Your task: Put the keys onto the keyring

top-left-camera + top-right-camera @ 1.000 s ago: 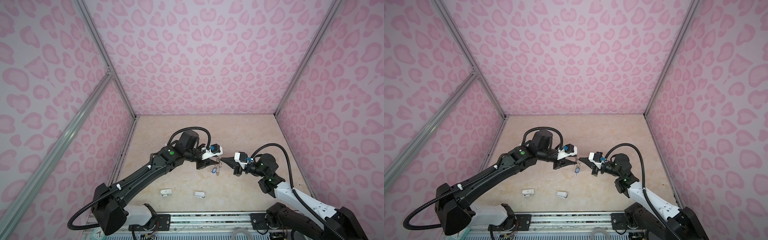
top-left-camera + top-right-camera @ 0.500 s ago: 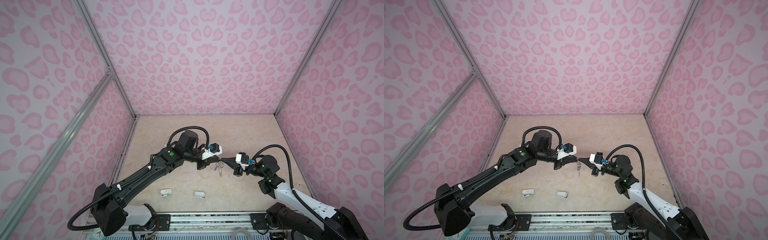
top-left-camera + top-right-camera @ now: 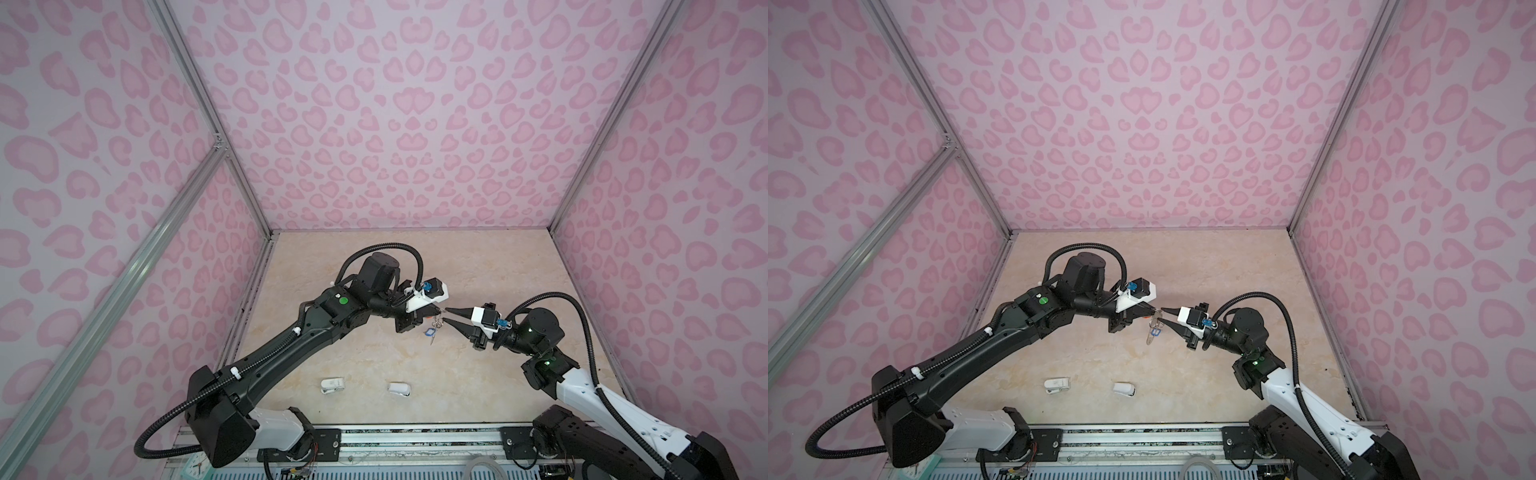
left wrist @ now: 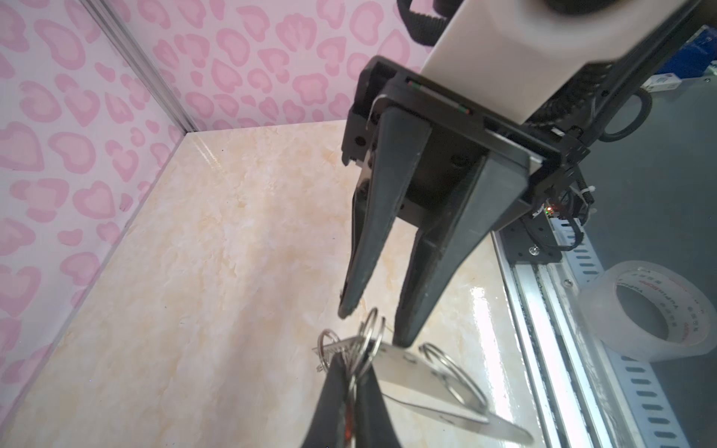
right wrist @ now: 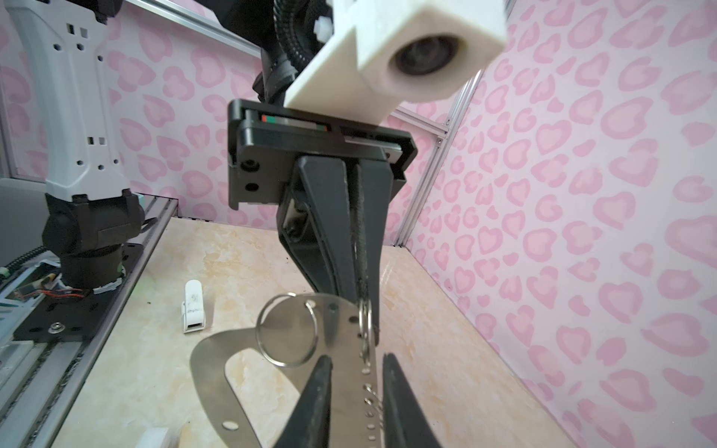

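The keyring (image 5: 341, 341), a flat grey metal plate with wire rings (image 5: 287, 329) along its straight edge, hangs in the air between both arms. My left gripper (image 4: 351, 364) is shut on its ringed edge, with a bit of red showing between the fingers. My right gripper (image 5: 355, 360) is open, its fingers apart on either side of the plate's straight edge. In both top views the two grippers (image 3: 438, 311) (image 3: 444, 315) meet tip to tip above the middle of the floor. A key with a blue tag (image 3: 429, 331) (image 3: 1155, 332) dangles below them.
Two small white plastic objects (image 3: 332, 384) (image 3: 399, 389) lie on the marble floor near the front edge. A roll of clear tape (image 4: 652, 310) sits beyond the front rail. Pink patterned walls close in three sides.
My left gripper has shut on the keyring. My right gripper, shut on it a second ago, has opened its jaws. The hanging keys have shifted slightly towards the left gripper.
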Tool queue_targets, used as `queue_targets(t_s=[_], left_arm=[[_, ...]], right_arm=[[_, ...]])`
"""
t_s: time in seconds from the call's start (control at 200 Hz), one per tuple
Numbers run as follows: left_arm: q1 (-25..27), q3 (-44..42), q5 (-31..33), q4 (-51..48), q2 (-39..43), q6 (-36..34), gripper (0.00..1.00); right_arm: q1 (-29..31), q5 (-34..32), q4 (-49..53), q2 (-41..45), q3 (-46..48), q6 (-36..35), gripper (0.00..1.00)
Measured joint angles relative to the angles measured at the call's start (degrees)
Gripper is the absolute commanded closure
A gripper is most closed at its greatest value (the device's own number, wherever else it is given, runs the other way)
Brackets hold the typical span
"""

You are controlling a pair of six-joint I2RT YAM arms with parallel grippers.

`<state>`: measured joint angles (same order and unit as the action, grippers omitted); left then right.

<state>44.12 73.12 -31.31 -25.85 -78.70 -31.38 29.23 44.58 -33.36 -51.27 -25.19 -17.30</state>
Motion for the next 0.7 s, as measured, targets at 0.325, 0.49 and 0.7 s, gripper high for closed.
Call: queue_targets(t_s=[0.325,0.49,0.7], left_arm=[[2.7,8.7,8.7,-11.8,-4.5,-3.2,0.97],[3.6,11.0,11.5,-14.9,-6.3,-4.3,0.97],[4.2,13.3,13.6,-17.0,-7.8,-4.7,0.97]], right_arm=[[-0.3,-2.5,3.7,-0.2,-1.4,-1.4,0.75],[-0.3,-2.3,3.8,-1.0,-1.6,-1.4,0.76],[-0.2,-1.5,3.8,-1.9,-1.7,-1.1,0.78]])
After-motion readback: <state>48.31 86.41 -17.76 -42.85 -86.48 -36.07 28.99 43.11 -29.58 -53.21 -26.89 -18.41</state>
